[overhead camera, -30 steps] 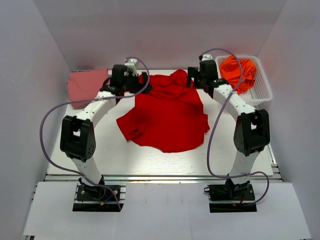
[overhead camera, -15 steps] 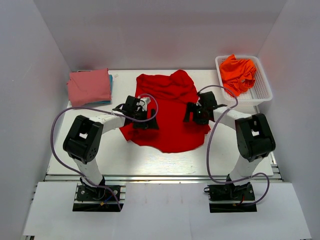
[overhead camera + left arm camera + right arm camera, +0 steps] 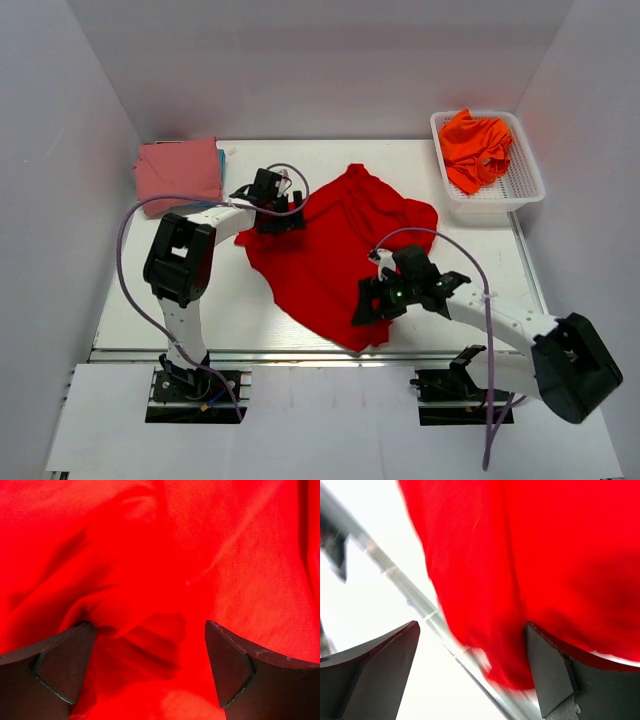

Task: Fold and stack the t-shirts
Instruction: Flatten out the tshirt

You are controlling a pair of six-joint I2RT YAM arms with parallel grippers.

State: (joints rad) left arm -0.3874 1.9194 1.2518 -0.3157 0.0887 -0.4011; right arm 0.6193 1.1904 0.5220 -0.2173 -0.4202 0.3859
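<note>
A bright red t-shirt (image 3: 340,240) lies spread at a slant across the middle of the table. My left gripper (image 3: 272,212) hovers open over its far-left edge; in the left wrist view, wrinkled red cloth (image 3: 200,555) fills everything between my open fingers (image 3: 150,665). Near the table's front edge my right gripper (image 3: 372,303) is open at the shirt's near corner, and the red hem (image 3: 545,555) reaches between its fingers (image 3: 472,670). A folded dusty pink t-shirt (image 3: 178,172) lies far left on a teal one (image 3: 221,160). Orange t-shirts (image 3: 478,140) sit crumpled in the basket.
The white mesh basket (image 3: 520,190) stands at the far right corner. White walls close in the table on three sides. The table's metal front rail (image 3: 410,600) runs just below the right gripper.
The red shirt has been dragged nearer and now lies diagonally. My right gripper came down to the shirt's near corner. My left gripper came down over the far left edge.
</note>
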